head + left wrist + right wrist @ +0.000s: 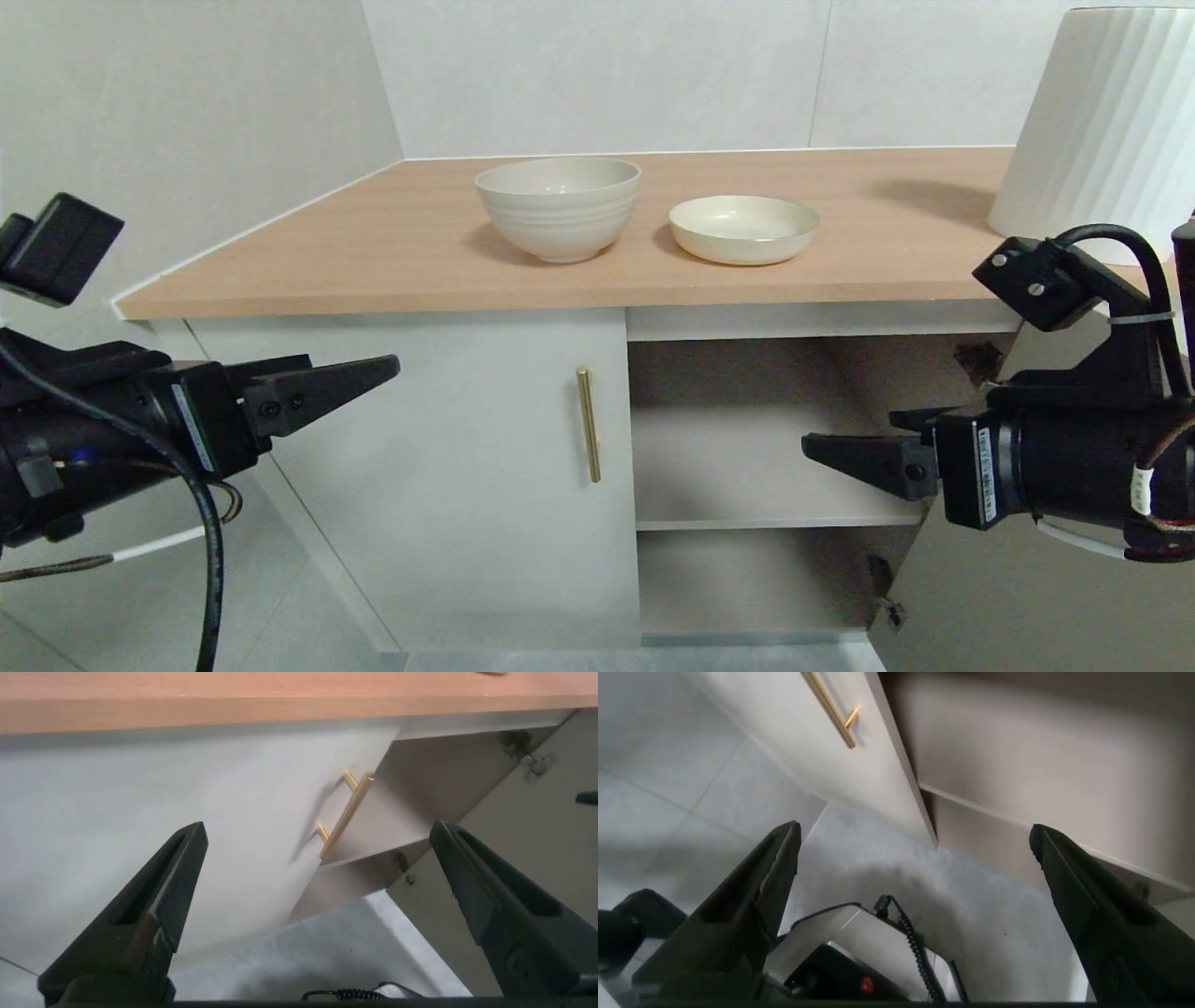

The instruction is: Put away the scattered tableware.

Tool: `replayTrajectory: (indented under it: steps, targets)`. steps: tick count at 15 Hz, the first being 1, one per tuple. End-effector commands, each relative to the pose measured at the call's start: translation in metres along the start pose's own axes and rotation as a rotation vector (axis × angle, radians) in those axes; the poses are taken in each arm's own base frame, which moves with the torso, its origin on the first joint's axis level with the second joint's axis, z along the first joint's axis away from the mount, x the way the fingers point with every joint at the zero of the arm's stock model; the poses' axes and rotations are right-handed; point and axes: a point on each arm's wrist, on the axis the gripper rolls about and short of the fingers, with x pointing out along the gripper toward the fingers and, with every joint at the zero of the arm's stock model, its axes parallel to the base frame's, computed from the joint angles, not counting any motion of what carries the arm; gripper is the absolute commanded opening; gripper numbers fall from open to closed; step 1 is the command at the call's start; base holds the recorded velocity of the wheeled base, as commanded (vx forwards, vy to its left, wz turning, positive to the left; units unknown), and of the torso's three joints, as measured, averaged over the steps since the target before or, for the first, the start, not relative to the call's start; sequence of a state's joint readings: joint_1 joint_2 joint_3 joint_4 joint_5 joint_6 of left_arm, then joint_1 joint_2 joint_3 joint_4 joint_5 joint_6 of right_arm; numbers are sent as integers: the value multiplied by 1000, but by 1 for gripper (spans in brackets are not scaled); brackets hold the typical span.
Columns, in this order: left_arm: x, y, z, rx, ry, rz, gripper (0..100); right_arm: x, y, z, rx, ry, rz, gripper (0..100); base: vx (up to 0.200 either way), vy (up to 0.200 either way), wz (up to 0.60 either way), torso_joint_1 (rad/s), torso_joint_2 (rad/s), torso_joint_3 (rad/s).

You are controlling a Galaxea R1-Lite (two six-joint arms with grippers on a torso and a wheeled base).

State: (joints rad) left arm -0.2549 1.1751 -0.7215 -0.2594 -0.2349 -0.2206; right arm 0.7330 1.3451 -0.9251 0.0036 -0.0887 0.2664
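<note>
Two pieces of tableware sit on the wooden counter [355, 261]. One is a deep ribbed bowl [557, 207]. The other is a shallow dish [744, 228], near the bowl on its right but not touching. Both are upright and empty.

Below, the cupboard's left door [448, 467] is closed, with a brass handle [588, 425] at its edge. The right door [1008, 607] stands open and bares a shelf [747, 467]. We judge that shelf is where the dishes are meant to go.

The left gripper [387, 367] and right gripper [810, 445] hang before the cupboard, well below the counter, holding nothing. The wrist views show both sets of jaws spread wide, presumably ready to take a rim.

The stickers [985, 471] on the arms carry print too small for us to read. We see no marks on the bowl or dish.
</note>
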Motion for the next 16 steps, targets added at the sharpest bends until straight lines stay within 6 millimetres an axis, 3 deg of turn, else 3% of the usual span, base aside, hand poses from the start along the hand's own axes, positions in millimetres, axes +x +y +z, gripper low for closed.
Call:
replayTrajectory:
  steps: [1,4,8,16]
  targets:
    - [2,1,-2,-3,11,3,100,1,0,0,1,-2,-1,100,0,0,0,0,0,0]
    - [5,1,-3,-4,23,-4,100,-1,-1,1,3,-9,-5,100,0,0,0,0,0,0]
    - [19,4,-10,-15,77,-2,100,3,-7,1,12,-4,-31,100,0,0,0,74,-228,-253]
    - [37,11,-21,-35,147,14,100,10,-12,2,20,-20,-50,100,0,0,0,156,-491,-301]
